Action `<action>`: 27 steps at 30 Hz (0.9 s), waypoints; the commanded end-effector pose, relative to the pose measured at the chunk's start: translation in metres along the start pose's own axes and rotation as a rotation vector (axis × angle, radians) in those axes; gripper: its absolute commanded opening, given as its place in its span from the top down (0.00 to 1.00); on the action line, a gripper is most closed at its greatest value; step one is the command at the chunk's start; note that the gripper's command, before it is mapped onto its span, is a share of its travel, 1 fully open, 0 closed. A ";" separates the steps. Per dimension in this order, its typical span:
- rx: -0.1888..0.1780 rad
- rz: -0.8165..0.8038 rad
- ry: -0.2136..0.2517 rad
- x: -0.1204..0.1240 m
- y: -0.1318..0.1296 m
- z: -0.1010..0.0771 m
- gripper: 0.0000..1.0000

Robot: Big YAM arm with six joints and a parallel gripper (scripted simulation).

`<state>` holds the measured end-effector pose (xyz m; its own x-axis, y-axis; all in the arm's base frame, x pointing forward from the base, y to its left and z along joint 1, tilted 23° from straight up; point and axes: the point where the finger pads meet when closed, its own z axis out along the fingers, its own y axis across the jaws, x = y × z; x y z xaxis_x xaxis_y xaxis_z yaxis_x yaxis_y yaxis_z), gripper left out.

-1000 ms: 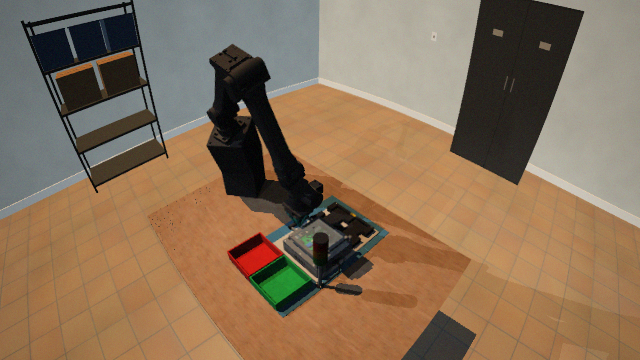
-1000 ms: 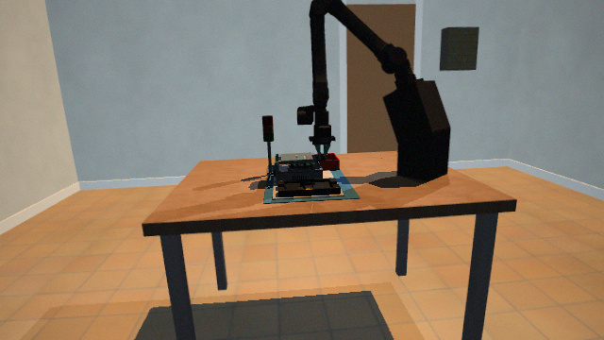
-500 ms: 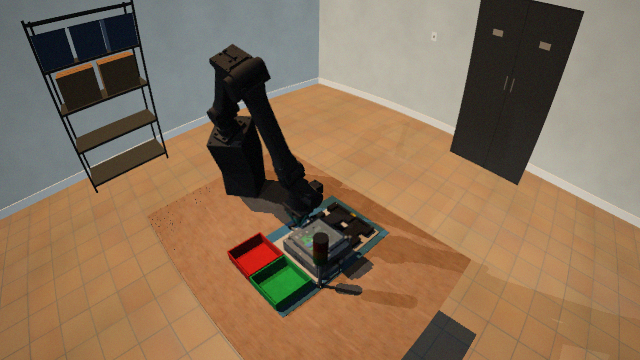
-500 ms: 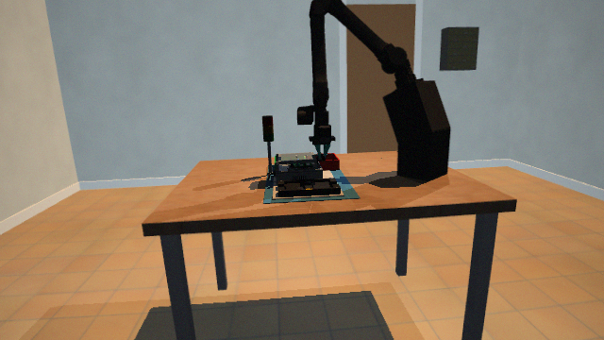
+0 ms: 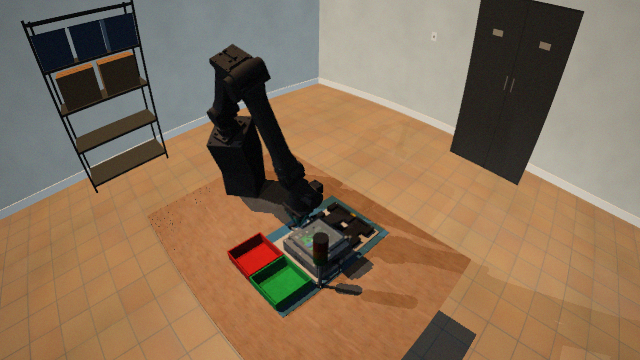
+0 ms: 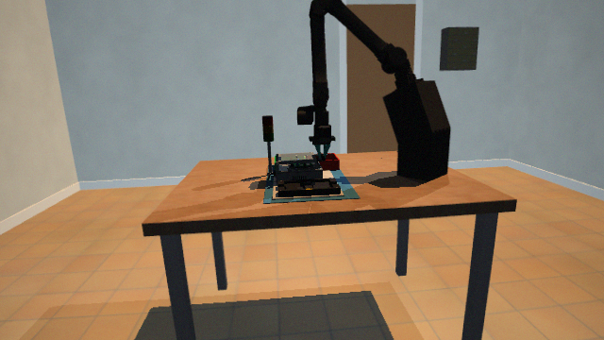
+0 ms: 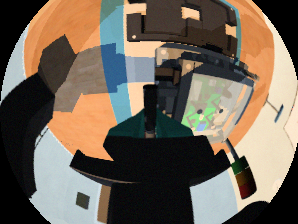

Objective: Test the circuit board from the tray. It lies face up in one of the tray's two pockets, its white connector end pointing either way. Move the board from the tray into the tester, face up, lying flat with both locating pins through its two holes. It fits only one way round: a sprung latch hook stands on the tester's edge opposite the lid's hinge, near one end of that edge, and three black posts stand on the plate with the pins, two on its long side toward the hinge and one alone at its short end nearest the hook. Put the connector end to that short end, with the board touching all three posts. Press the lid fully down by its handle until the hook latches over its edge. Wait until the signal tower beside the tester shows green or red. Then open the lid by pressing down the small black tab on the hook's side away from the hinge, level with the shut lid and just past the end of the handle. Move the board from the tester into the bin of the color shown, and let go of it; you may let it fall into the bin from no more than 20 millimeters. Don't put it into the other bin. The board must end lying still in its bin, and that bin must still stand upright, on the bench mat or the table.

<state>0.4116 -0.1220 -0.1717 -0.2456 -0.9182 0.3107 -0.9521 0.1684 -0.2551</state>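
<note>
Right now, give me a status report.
Gripper shut on lid handle at tester. Board under lid. Signal tower unlit. Nothing blocking.

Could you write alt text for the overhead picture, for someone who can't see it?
A black robot arm reaches down to a grey tester on a wooden table, its gripper shut on something at the tester's edge. A red bin and a green bin stand beside the tester, with an unlit signal tower in front.

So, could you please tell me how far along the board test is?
Done: the board lies in the tester under the lowered lid. In hand: the gripper is shut on the lid's handle. Left: the tower verdict, unlatching, then binning; red bin and green bin hold no board.
</note>
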 end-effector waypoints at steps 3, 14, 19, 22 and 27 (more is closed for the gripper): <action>-0.005 0.004 -0.004 0.004 -0.003 0.017 1.00; -0.005 0.004 -0.004 0.004 -0.003 0.018 1.00; -0.005 0.004 -0.003 0.004 -0.003 0.020 1.00; -0.005 0.004 -0.003 0.004 -0.003 0.020 1.00; -0.005 0.004 -0.003 0.004 -0.003 0.020 1.00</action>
<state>0.4118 -0.1225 -0.1732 -0.2454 -0.9182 0.3108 -0.9521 0.1679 -0.2556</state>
